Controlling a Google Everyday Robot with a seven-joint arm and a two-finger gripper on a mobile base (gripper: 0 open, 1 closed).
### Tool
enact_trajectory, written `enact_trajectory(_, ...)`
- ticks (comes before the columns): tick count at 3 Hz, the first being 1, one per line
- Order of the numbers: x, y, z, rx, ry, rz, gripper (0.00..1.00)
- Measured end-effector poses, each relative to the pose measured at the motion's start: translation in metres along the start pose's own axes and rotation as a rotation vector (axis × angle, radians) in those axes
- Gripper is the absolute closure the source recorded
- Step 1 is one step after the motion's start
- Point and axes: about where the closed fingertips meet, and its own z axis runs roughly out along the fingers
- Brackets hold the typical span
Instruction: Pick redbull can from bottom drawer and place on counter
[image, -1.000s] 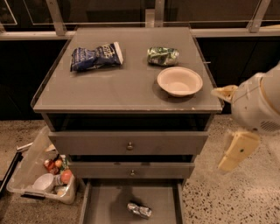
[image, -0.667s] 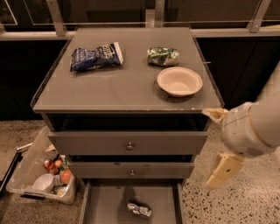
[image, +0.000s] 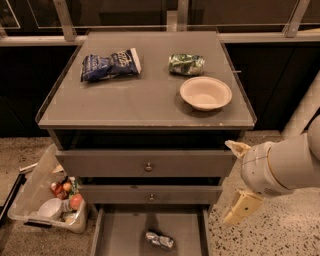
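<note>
**Inspector:** Camera view. Where does the redbull can (image: 160, 240) lie?

**Assessor:** On its side on the floor of the bottom drawer (image: 122, 232), a little right of centre. The drawer stands pulled out from the foot of the cabinet. The can looks dented, and nothing touches it.

**Inspector:** And the gripper (image: 231, 183)?

**Assessor:** Off the cabinet's right front corner, level with the two shut drawer fronts (image: 148, 166). It is above and to the right of the can and well apart from it. Its fingers (image: 242, 207) are spread wide, one high and one low, with nothing between them.

**Inspector:** The counter (image: 145, 107)?

**Assessor:** It carries a dark-blue snack bag (image: 111, 64) at the back left and a green-and-silver can (image: 186, 64) at the back right. A pale bowl (image: 206, 93) sits just in front of that can. The front left of the slab shows bare grey. A plastic bin (image: 35, 200) of odds and ends stands on the floor to the left and has no part in the job.

**Inspector:** Progress?

**Assessor:** Early, in my judgement. The drawer is open, so access is in hand. Not yet done:
- the reach down into the drawer;
- the grasp on the can;
- the lift clear of the low walls;
- the placing on the counter, where the bare front left looks the likeliest spot.
</note>
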Motion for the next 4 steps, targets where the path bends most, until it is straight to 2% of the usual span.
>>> enact_trajectory(1, 0.008, 0.009, 0.03, -0.081, -0.006, 0.046, 0.0)
enact_trajectory(2, 0.016, 0.022, 0.077, -0.161, -0.036, 0.075, 0.0)
enact_trajectory(4, 0.058, 0.03, 0.157, -0.162, -0.088, 0.081, 0.0)
